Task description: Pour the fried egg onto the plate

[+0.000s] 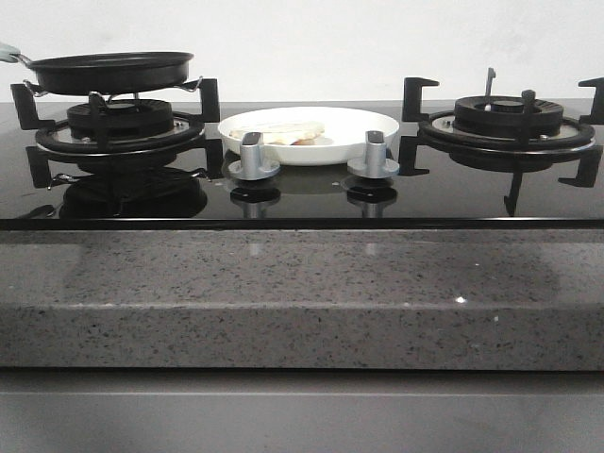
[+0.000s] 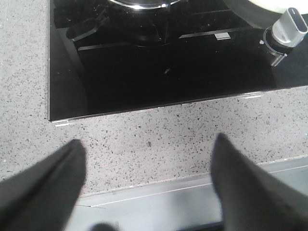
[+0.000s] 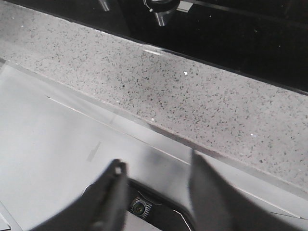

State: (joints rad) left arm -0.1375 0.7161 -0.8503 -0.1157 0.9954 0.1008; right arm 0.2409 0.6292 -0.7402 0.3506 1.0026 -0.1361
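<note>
Front view pretty much tells the story: the fried egg (image 1: 288,131) is lying in the plate (image 1: 377,123), which sits on the black glass cooktop (image 1: 302,203) between the two burners, right behind the two silver knobs (image 1: 253,157). The frying pan (image 1: 109,71) is level on the left burner (image 1: 118,127), and nothing shows inside it from this angle, so I'd say the pour is basically done and what's left is just parking the arms.

Neither arm shows in the front view. Left wrist view has the left gripper (image 2: 149,185) spread wide with nothing between its fingers (image 2: 53,178), hovering over the speckled stone tabletop (image 2: 159,134). The cooktop's edge is just ahead of it, one knob is off ahead and to one side, and the plate's rim is barely peeking in beyond that. So the egg and plate are ahead of this gripper, well apart from it.

Right gripper (image 3: 154,192) is also spread and empty, hanging over the grey ledge (image 3: 57,125) below the tabletop's front edge, with the stone strip and cooktop further ahead of it.

My guess on why everything sits like this: the pan goes on the burner so it's stable, the plate is in the middle so it's an easy tip over from the pan, and both grippers hang low and clear of the stove.
</note>
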